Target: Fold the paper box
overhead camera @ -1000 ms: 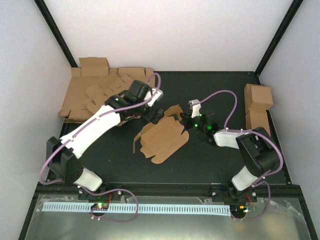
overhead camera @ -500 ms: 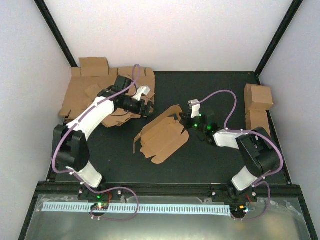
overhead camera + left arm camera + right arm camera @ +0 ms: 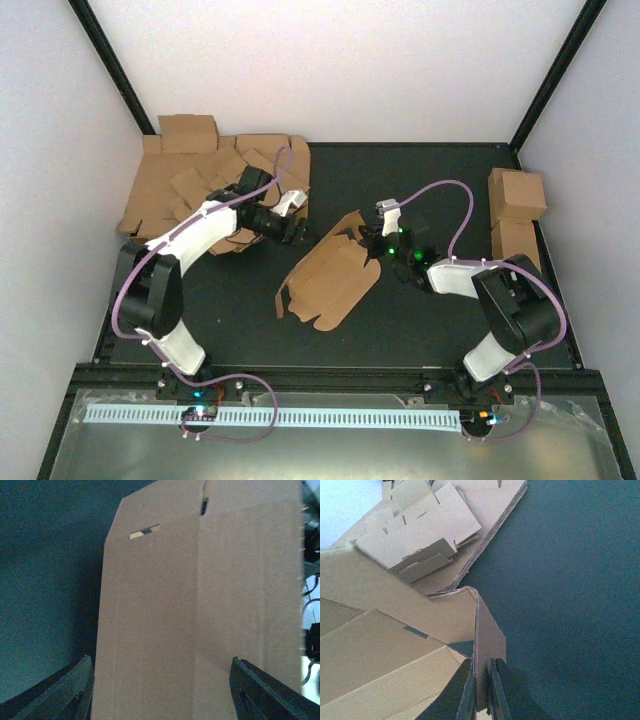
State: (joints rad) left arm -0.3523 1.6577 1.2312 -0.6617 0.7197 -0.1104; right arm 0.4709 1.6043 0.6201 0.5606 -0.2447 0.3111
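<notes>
The paper box [image 3: 330, 278], a brown die-cut sheet with part-raised flaps, lies mid-table. My right gripper [image 3: 373, 243] is shut on an upright flap at its far right end; in the right wrist view both fingers [image 3: 496, 680] pinch that thin flap [image 3: 490, 640] at the gripper [image 3: 482, 663]. My left gripper [image 3: 296, 232] hovers at the box's far left corner, jaws open. In the left wrist view a box panel [image 3: 200, 605] with a small slot fills the frame, and the gripper [image 3: 161, 661] has one finger on each side of it, neither pressing on it.
A stack of flat brown blanks [image 3: 185, 190] covers the back left, also visible in the right wrist view [image 3: 470, 510]. A flat flap shows at the back of the stack; two finished cartons stand at the right edge. Walls enclose the table.
My left arm swung its elbow right, and its gripper pulled back towards the stack, then returned to the box's corner with jaws narrowing. The box's left side shifted slightly. The right gripper held still.
</notes>
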